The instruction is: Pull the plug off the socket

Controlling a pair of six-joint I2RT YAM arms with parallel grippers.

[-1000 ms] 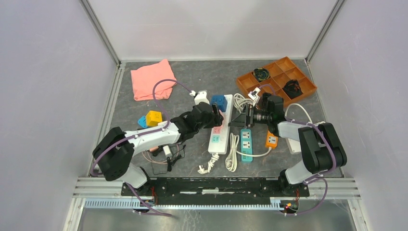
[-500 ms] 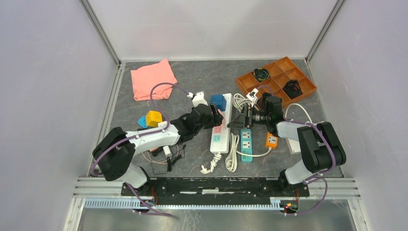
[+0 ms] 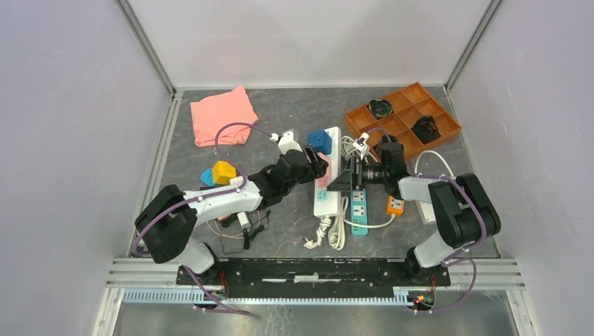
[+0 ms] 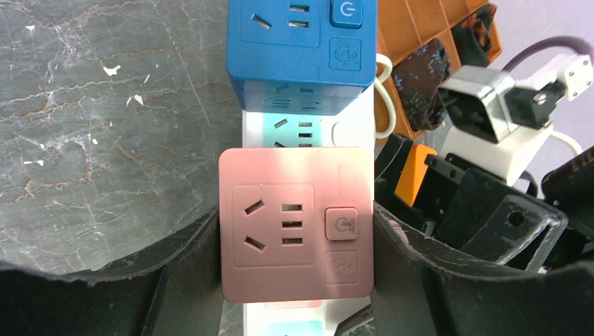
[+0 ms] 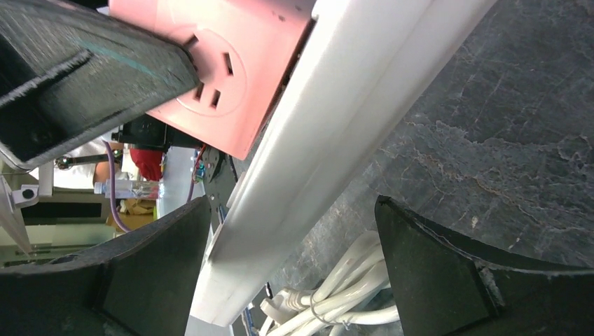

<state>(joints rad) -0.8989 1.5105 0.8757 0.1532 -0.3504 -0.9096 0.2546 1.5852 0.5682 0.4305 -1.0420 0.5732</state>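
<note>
A grey marbled table [image 3: 294, 112] is filling the overhead view, with two black-and-white robot arms reaching in from the bottom edge toward the centre. An orange compartment tray [image 3: 419, 94] is sitting at the upper right and a pink cloth [image 3: 223, 115] is lying at the upper left.

The socket [image 3: 326, 203], a long white power strip, is lying at the centre of the frame, running from top to bottom and leaning slightly to the right at its top end. A shorter teal strip [image 3: 358, 206] is lying just to its right.

The left gripper [image 3: 319, 168] is coming at the socket from the left, and the right gripper [image 3: 348, 178] is meeting it from the right, so the two are facing each other across the strip.

In the left wrist view, the black fingers [image 4: 189, 266] are pressing against both sides of the pink plug [image 4: 294, 224], a square block with its own outlet holes and a button, clamping it. The plug is sitting over the middle of the socket (whether its pins are seated cannot be told). A blue plug block [image 4: 301, 42] is sitting on the strip just above it in that frame.

In the right wrist view, the right gripper's fingers [image 5: 448, 280] are spread wide on either side of the socket's white edge; the left one is lying against the strip and the right one is standing apart from it over bare table.
</note>
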